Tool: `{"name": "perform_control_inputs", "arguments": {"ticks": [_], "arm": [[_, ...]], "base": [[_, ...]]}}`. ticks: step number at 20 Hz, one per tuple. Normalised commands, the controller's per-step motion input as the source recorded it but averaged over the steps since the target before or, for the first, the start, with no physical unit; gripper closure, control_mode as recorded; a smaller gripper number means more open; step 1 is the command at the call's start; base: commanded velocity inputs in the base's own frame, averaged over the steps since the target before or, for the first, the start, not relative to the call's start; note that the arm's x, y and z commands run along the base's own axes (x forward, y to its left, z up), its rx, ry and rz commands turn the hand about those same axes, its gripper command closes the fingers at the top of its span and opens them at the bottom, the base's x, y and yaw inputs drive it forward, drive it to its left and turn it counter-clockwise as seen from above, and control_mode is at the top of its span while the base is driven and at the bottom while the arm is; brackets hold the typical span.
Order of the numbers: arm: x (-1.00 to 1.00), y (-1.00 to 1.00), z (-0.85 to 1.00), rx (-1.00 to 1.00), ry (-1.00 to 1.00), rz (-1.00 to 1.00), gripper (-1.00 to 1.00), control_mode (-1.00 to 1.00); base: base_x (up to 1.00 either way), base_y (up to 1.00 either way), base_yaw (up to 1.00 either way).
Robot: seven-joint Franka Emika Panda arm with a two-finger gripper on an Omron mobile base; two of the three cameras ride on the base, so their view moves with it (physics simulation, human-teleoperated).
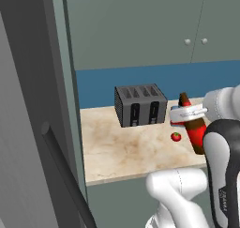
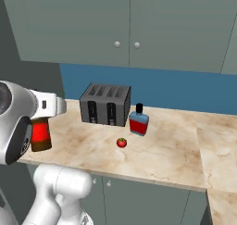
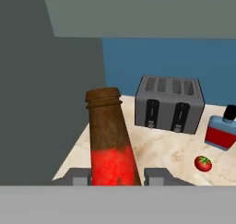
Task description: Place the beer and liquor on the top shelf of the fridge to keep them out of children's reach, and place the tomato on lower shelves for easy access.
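Closest in, the gripper has its two dark fingertips pinched against either side of the beer, gripping it at the red label just below the long brown neck. In the hand view the bottle rises between the tips and leans slightly to the left. The left base view shows the white hand clamped across the bottle, its neck poking up above the fingers and its body tilting down to the right, partly hidden behind the dark forearm. In the right base view the red label and brown base hang below the hand at the left end of the counter; whether the base touches the marble cannot be told.

A little farther out on the counter, the tomato lies alone on the beige marble, apart from everything else. Just beyond it and to its right, in the right base view, stands the liquor, upright, black cap on top, just beside the right front corner of the toaster.

The dark grey four-slot toaster sits near the blue backsplash. Above run the grey-green cupboards with small round knobs. The tall grey fridge and its long dark handle stand to the left of the counter in the left base view.
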Motion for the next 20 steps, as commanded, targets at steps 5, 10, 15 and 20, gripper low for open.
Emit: {"name": "perform_control_inputs", "arguments": {"ticks": [5,10,15,20], "arm": [[-0.22,0.0,0.08,0.0,-0.08,-0.01,1.0,-1.0],[0.0,0.0,0.41,0.0,0.0,0.0,1.0,1.0],[0.0,0.0,0.0,0.0,0.0,0.0,1.0,1.0],[0.0,0.0,0.0,0.0,0.0,0.0,1.0,1.0]], "base": [[0.0,0.0,0.0],[0.0,0.0,0.0],[-0.23,0.0,0.0],[-0.75,0.0,0.0]]}}
